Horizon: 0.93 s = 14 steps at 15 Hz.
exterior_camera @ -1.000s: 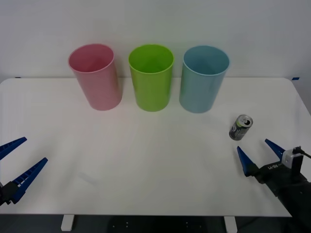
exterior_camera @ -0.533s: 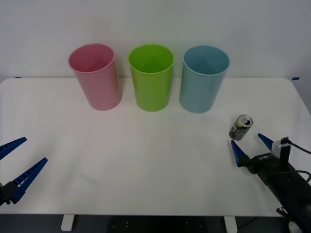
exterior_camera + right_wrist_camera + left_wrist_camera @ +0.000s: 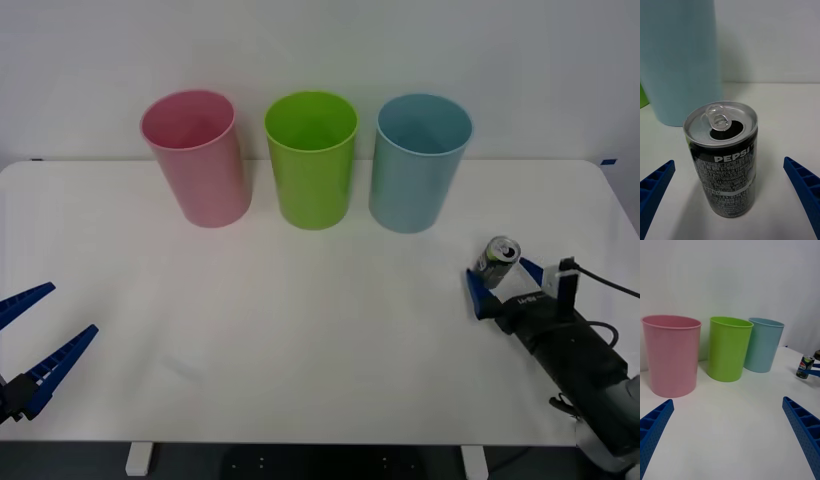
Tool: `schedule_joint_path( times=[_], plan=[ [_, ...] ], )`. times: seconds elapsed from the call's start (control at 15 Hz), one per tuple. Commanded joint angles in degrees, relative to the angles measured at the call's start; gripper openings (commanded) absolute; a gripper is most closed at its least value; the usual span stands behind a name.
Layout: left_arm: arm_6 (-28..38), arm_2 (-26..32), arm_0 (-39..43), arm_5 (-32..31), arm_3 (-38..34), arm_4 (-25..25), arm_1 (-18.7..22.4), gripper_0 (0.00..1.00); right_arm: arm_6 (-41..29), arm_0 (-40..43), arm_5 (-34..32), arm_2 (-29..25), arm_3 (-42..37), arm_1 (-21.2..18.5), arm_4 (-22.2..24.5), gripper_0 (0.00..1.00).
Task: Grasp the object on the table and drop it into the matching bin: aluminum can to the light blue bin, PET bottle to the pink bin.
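Right gripper spread wide w/ can between fingers (untouched); light blue bin just beyond.

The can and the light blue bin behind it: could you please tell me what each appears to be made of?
The can looks like thin metal, probably aluminum: its top is bare, shiny silver with a pull-tab, and its side carries a glossy dark printed coat. The light blue bin looks like moulded plastic: an even, opaque colour, a smooth, slightly satin wall and a thin rolled rim.
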Motion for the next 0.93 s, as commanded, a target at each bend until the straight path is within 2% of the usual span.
schedule_joint_path(
  times=[0.07, 0.33, 0.73, 0.8, 0.87, 0.93],
  plan=[
    [0.0, 0.0, 0.0, 0.0, 0.0, 0.0, 0.0, 1.0, 0.0, -1.0, 1.9, 0.7, 0.2, -0.1, 0.1, 1.0],
    [0.0, 0.0, 0.0, 0.0, 0.0, 0.0, 0.0, 1.0, -0.1, -2.4, 5.4, 2.7, 0.1, -0.1, 0.1, 1.0],
    [0.0, 0.0, 0.0, 0.0, 0.0, 0.0, 0.0, 1.0, -0.2, -2.9, 6.8, 3.6, 0.2, -0.1, 0.0, 1.0],
    [0.0, 0.0, 0.0, 0.0, 0.0, 0.0, 0.0, 1.0, -0.1, -2.9, 6.8, 3.5, 0.2, -0.1, 0.0, 0.66],
    [0.0, 0.0, 0.0, 0.0, 0.0, 0.0, 0.0, 1.0, -0.2, -2.8, 6.8, 3.5, 0.1, 0.0, 0.0, 0.16],
    [0.0, 0.0, 0.0, 0.0, 0.0, 0.0, 0.0, 1.0, -0.2, -2.8, 6.8, 3.3, 0.2, 0.0, 0.0, 0.0]
  ],
)
